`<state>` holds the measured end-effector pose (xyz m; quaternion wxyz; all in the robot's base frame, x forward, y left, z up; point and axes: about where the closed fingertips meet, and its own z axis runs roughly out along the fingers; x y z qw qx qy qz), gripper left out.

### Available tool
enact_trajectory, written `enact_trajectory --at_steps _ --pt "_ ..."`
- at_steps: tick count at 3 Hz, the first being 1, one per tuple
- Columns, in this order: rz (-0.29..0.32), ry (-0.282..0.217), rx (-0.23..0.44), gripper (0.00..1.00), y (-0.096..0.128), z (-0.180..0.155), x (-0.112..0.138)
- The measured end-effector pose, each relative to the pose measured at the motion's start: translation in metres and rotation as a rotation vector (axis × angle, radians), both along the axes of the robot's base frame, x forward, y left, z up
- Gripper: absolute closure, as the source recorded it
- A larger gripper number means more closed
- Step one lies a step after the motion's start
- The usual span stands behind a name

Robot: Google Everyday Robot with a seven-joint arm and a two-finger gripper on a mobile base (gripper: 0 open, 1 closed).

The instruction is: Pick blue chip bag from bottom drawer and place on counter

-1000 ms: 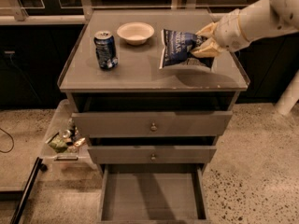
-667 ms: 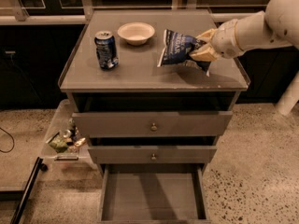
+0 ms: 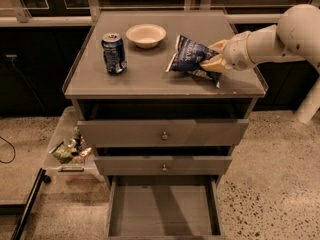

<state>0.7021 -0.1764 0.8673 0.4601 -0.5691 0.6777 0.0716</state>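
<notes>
Gripper (image 3: pixel 213 58), at right edge of worktop (image 3: pixel 150 76), was opening around chip bag (image 3: pixel 187 55). Bag looked light, crinkly, prob. slippery; pinch sealed edge.

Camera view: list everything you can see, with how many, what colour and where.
counter: one, grey, top of the cabinet
blue chip bag: one, dark blue with white lettering, counter's right side, tilted
soda can: one, blue and silver, upright, counter's left side
bowl: one, pale, counter's back, near the middle
upper drawers: two, grey, knobbed, below the counter
bottom drawer: one, grey, lowest, pulled open
bin of clutter: one, clear, floor left of the cabinet
arm: one, white, reaching in from the right
gripper: one, tan, opening around the blue chip bag's right end
</notes>
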Motion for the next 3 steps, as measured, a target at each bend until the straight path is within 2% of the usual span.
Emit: enact_trajectory --at_steps 3 --pt "0.000 0.000 0.000 0.11 0.0001 -0.0001 0.0000"
